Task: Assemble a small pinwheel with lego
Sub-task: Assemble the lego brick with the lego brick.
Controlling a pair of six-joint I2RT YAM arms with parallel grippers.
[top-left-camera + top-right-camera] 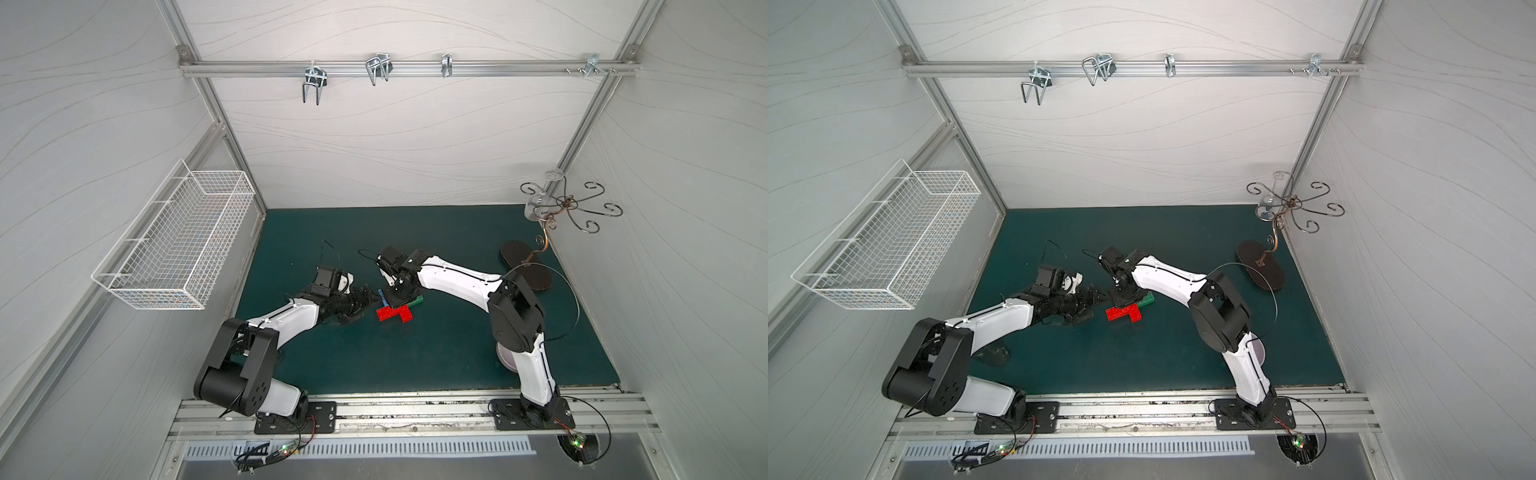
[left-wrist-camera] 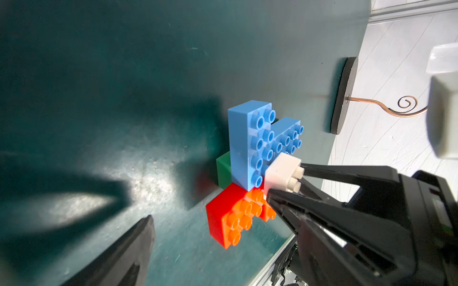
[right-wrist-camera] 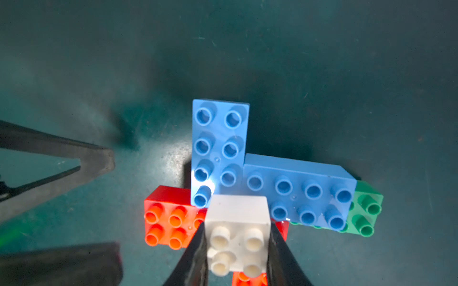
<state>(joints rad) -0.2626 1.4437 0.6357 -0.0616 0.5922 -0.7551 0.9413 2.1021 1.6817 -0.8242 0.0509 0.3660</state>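
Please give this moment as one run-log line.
right gripper: shut on white brick | white brick: at pinwheel centre | left gripper: open, empty

Both top views look down from high over the front edge, covering the whole tabletop [image 1: 415, 353]. Wrist views sit close, both sharing the pinwheel [image 2: 247, 148]; left one faces the right wall [image 2: 386, 138].

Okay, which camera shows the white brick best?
The right wrist view: the white brick sits close and sharp, studs toward the camera, clamped in the right gripper. The left wrist view shows it side-on. In both top views the gripper hides it.
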